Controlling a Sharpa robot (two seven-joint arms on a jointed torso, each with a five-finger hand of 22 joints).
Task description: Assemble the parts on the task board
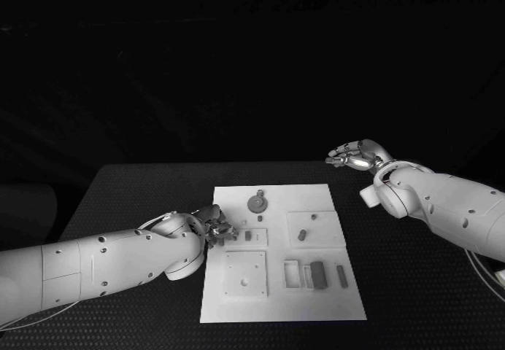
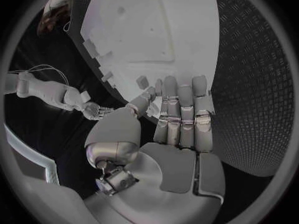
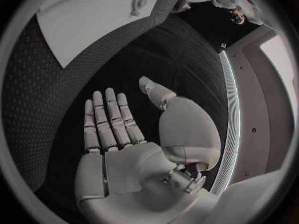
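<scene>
The white task board point(image 1: 279, 306) lies in the middle of the black table. Grey parts sit on it: a round piece with a tab point(image 1: 257, 203), a small piece point(image 1: 302, 235) in a square seat, and upright blocks point(image 1: 316, 275) near a flat square plate point(image 1: 244, 275). My left hand point(image 1: 216, 224) is at the board's left edge, its fingers point(image 2: 181, 114) bent and together. Its thumb is drawn in beside them, with a small pale bit point(image 2: 152, 110) at the tip; whether it is held I cannot tell. My right hand point(image 1: 357, 155) hovers beyond the board's far right corner, palm point(image 3: 134, 169) bare and fingers close together.
Dotted black table point(image 1: 421, 292) surrounds the board on all sides. The board point(image 3: 93, 15) lies well away from my right hand. Small raised blocks point(image 2: 102, 59) line the board's edge across from my left hand.
</scene>
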